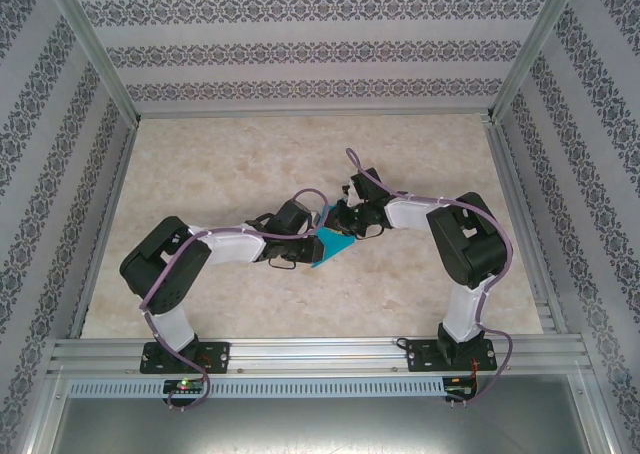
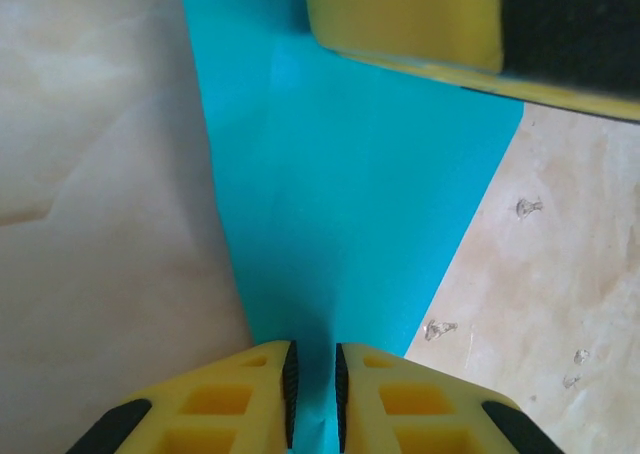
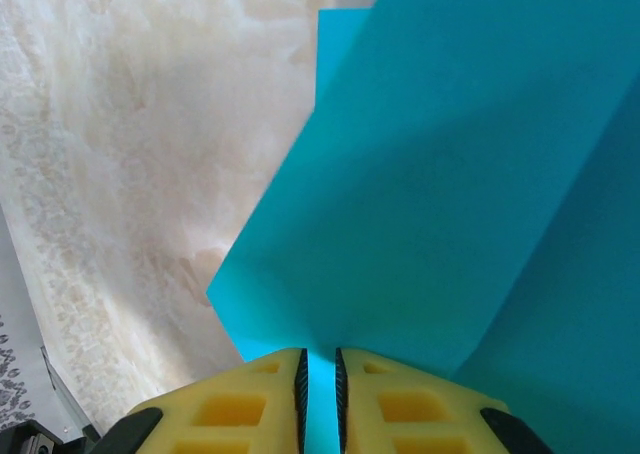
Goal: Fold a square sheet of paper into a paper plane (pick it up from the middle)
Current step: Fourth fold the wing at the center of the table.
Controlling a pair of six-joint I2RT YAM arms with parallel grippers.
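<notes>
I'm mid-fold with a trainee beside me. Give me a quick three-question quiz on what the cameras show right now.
1. True or false: the teal paper lies flat and unfolded on the table.
2. What runs between the fingers of the left gripper? A) a cable B) the teal paper C) nothing
3. Fill in: the right gripper has ____ fingers with black pads.
Key: 1 false, folded layers show; 2 B; 3 yellow.

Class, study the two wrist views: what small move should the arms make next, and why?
Probably lower the teal paper onto the table and press its crease: the left gripper and right gripper each seem to pinch an edge, and its folded layers look loose.
</notes>
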